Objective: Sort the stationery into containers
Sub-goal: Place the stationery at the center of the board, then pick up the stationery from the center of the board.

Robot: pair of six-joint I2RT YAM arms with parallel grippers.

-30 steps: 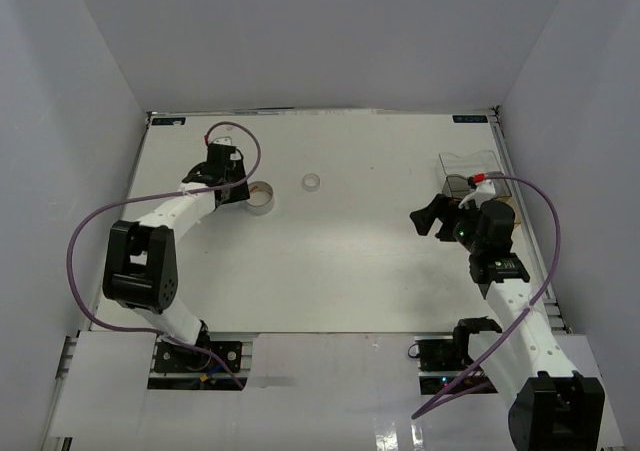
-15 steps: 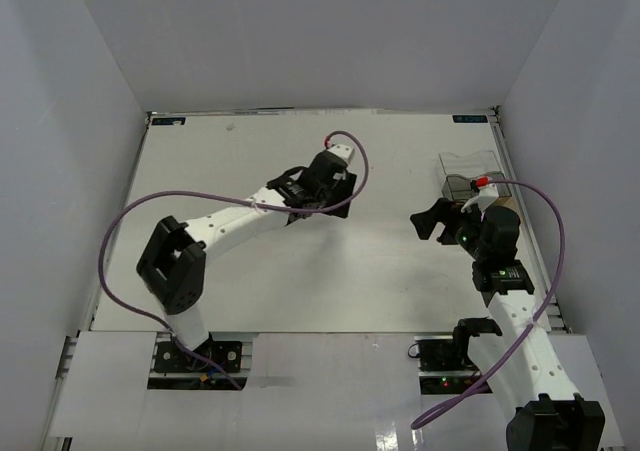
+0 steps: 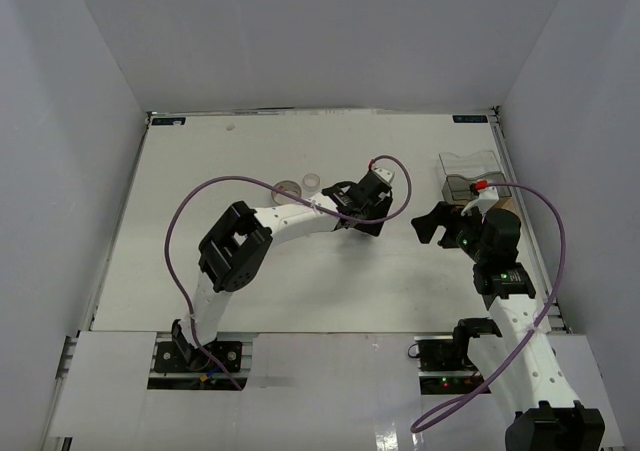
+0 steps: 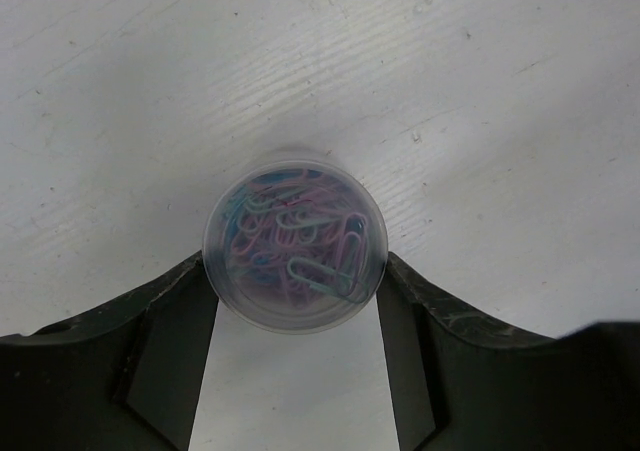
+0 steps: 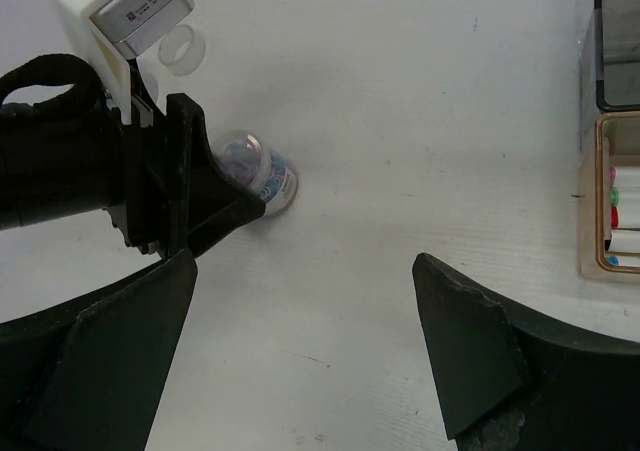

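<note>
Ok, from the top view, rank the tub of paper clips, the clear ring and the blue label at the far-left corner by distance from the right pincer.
From the right pincer:
1. tub of paper clips, just to its left, mid-table.
2. clear ring, farther left and back.
3. blue label, far-left table corner.
</note>
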